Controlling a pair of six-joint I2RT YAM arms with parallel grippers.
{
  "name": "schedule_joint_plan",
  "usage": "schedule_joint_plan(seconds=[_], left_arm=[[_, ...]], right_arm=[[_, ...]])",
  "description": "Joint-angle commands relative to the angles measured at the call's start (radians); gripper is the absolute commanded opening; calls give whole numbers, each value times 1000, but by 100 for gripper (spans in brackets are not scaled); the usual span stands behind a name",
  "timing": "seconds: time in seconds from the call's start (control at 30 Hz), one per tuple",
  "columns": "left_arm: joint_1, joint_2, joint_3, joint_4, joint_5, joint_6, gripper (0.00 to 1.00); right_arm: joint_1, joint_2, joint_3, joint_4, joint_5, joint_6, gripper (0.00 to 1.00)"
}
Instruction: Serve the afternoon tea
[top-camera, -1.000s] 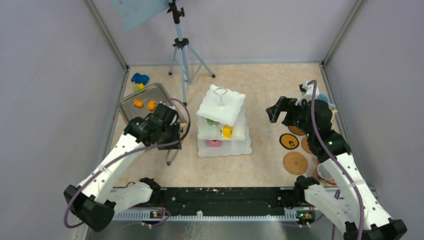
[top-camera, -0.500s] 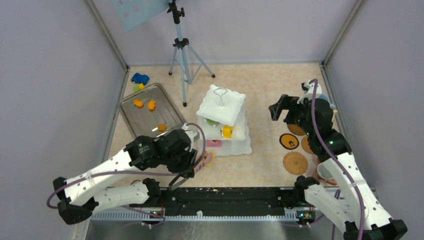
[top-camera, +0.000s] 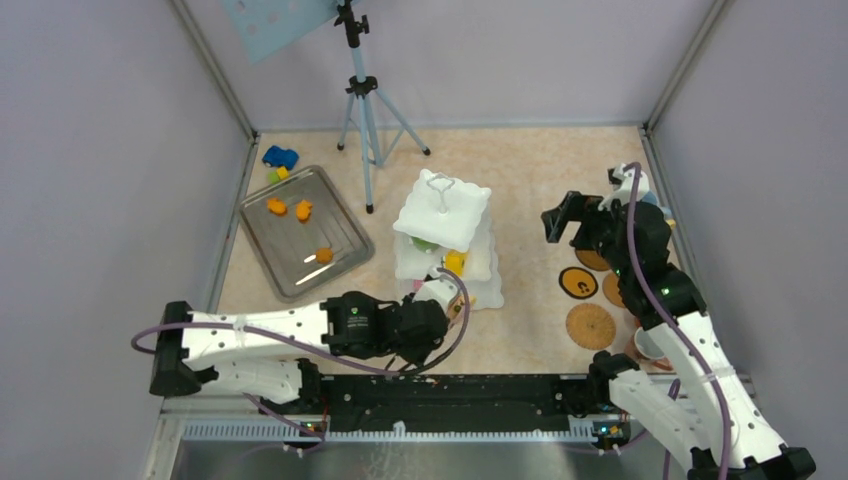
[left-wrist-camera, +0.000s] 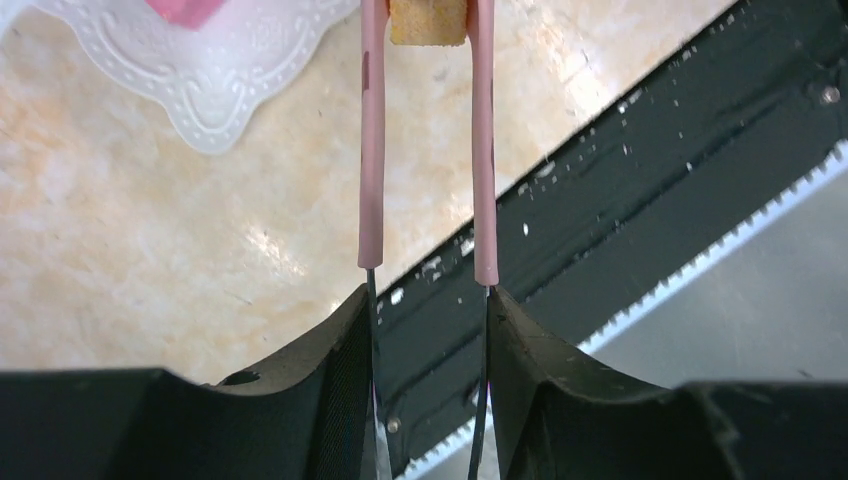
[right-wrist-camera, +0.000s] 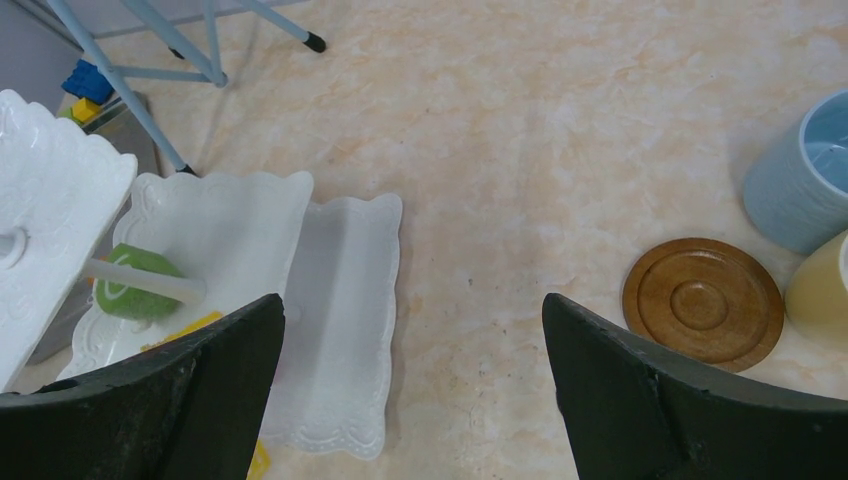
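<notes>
Beige marbled tabletop (top-camera: 540, 170) inside pale grey walls, seen from above and from both wrists. Grips a tan pastry (left-wrist-camera: 428, 22) between the pink-sleeved fingers (left-wrist-camera: 372, 150) of the left gripper (left-wrist-camera: 428, 8), low over the tabletop at the near front of the white three-tier stand (top-camera: 445, 215). Shows, just beyond those fingertips and to their left in the left wrist view, a scalloped corner of the stand's lowest tier (left-wrist-camera: 215, 80), with a pink pastry (left-wrist-camera: 190, 8) lying on it at the frame's top edge. Cannot tell whether tan pastry and tier touch.

Holds the right gripper (right-wrist-camera: 415, 400) spread wide and empty above the tabletop, with the stand off to its left. Finds, ahead of it and to its left, the stand's tiers with a green pastry (right-wrist-camera: 135, 285) on the middle one. Finds, ahead and to its right, a round brown coaster (right-wrist-camera: 703, 302), with a blue mug (right-wrist-camera: 800, 185) and a cream mug (right-wrist-camera: 825, 290) just past it at the frame edge.

Includes, well beyond the left gripper and to its left, a steel tray (top-camera: 300, 240) carrying three orange pastries (top-camera: 304, 210), a blue toy car (top-camera: 281, 156) past the tray's far corner, and a tripod (top-camera: 362, 100) behind the stand.
</notes>
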Motion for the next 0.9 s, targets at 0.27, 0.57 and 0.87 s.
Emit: schedule_joint_plan(seconds=[0.27,0.57,0.87], left_arm=[[-25,331,200,113,-267,113,23],[-21,546,287,32,-399,46,25],[-2,562,281,61,-376,62,40]], right_arm=[[9,-58,-37,13,30,2,99],[9,-73,-48,8,27,5,99],[8,-75,-48,2,32,-1,99]])
